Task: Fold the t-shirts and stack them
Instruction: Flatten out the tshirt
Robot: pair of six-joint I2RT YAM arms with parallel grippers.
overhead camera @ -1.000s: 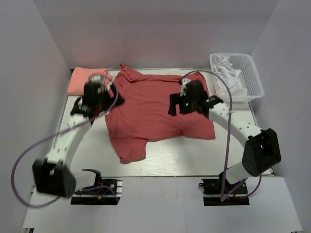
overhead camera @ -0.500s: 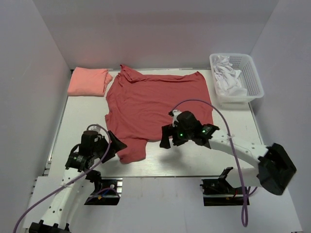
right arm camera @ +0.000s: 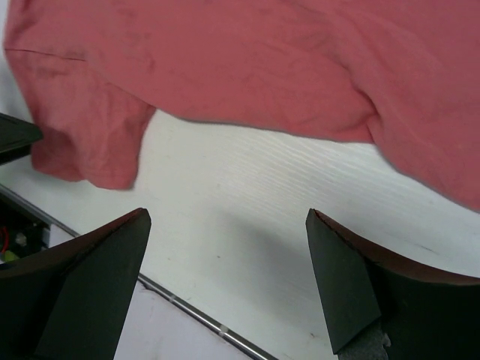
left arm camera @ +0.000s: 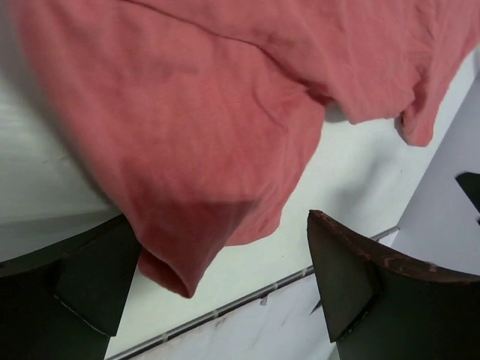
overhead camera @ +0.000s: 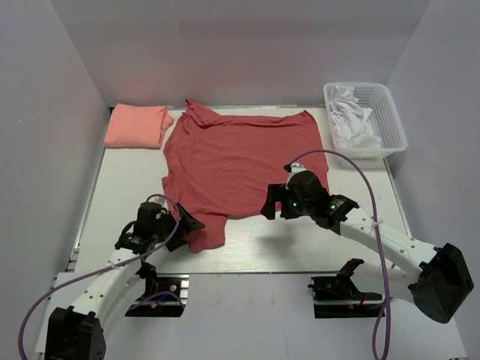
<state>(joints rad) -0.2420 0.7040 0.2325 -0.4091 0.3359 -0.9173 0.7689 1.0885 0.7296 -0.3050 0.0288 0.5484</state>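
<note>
The large brick-red t-shirt (overhead camera: 240, 157) lies spread flat in the middle of the table, one sleeve hanging towards the near left. The salmon-pink t-shirt (overhead camera: 136, 126) rests folded at the far left corner. My left gripper (overhead camera: 187, 223) is low at that near-left sleeve, open. In the left wrist view the sleeve end (left arm camera: 195, 225) lies between the wide fingers, close to the left one (left arm camera: 90, 289). My right gripper (overhead camera: 271, 204) hovers open just before the shirt's near hem. Only bare table shows between its fingers (right arm camera: 352, 281), and the hem (right arm camera: 262, 67) runs above them.
A white plastic basket (overhead camera: 395, 127) with crumpled white cloth (overhead camera: 351, 118) stands at the far right. The table's front edge, with a metal rail (left arm camera: 247, 304), runs just below the left gripper. White walls close in the sides and back.
Both arms have drawn back from the shirt's far part to its near edge. Over the last half second the left gripper closed in on the sleeve and the right one shifted right.
</note>
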